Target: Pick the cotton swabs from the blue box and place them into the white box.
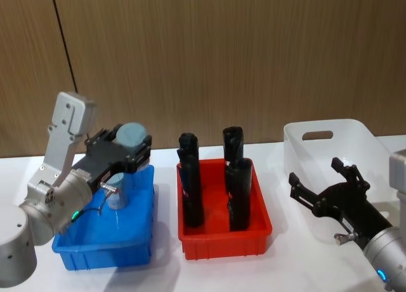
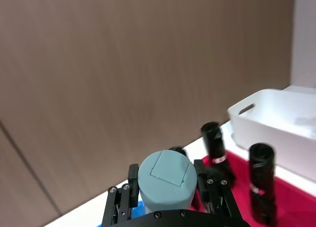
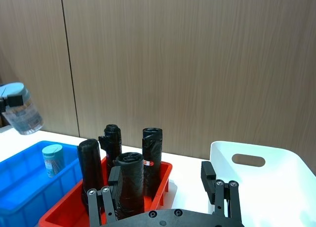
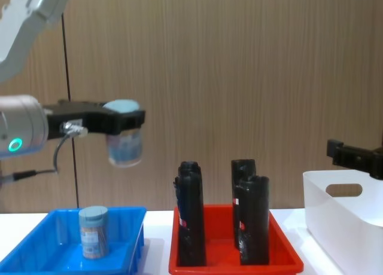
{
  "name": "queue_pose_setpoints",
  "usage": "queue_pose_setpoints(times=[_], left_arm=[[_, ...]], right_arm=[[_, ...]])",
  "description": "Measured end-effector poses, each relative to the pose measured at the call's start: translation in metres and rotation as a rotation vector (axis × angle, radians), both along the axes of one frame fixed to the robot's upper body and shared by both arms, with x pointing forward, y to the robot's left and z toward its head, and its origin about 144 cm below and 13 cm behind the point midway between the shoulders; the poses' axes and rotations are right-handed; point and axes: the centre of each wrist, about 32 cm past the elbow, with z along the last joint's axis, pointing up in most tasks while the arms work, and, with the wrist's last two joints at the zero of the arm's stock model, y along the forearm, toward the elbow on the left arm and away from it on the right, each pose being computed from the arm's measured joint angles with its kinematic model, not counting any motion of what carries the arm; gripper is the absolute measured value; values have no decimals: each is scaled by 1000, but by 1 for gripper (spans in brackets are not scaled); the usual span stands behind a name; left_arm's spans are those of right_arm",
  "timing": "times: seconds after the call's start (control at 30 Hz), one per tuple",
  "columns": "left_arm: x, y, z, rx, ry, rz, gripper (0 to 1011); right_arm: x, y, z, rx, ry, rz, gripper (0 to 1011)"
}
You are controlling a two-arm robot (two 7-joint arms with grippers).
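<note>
My left gripper (image 1: 129,147) is shut on a cotton swab jar (image 4: 124,144), a clear jar with a pale grey-blue lid (image 2: 165,175), and holds it well above the blue box (image 1: 101,251). That held jar (image 3: 22,111) hangs tilted in the air. A second cotton swab jar (image 4: 94,230) stands upright inside the blue box (image 4: 36,242). The white box (image 1: 355,132) sits at the far right with its oval handle cut-out facing the wall. My right gripper (image 1: 317,172) is open, hovering at the near left side of the white box.
A red tray (image 1: 222,241) with several tall black rolls (image 1: 190,184) stands between the blue box and the white box. A wooden wall runs behind the white table (image 1: 165,266).
</note>
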Motion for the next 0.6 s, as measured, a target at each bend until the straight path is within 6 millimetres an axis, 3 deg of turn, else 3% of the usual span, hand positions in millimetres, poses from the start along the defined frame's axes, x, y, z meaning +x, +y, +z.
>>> queue_pose_setpoints(times=[0.6], left_arm=[[9,-5,22,7,-84,-289,669]], right_arm=[[0,0,0,0,0,0,1002]])
